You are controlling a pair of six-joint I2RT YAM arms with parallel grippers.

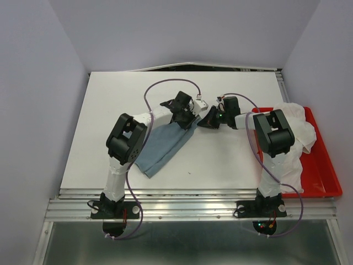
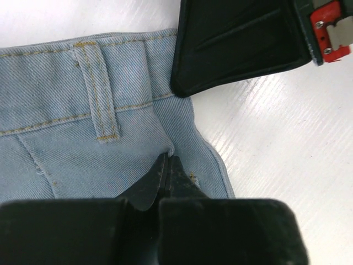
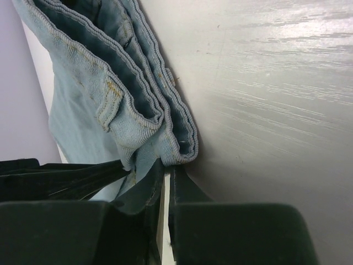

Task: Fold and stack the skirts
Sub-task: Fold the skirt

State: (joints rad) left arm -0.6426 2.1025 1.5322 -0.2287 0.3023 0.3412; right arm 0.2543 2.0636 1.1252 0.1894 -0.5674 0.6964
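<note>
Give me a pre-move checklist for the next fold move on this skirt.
1. Left jaws shut on skirt, below the waistband: ok.
2. Right jaws shut on its doubled edge: ok.
3. Skirt flat on table: not ok, layers bunched at the right jaws.
4. Wrists apart from each other: cannot tell, very close.
5. White cloth on red tray, apart from skirt: ok.

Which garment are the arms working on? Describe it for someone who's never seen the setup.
On the white table, look left of the red tray. The denim skirt lies there, one end pinched by the left pincer and right pincer. It is pale blue with a stitched belt loop, unlike the white cloth heaped on the tray.
</note>
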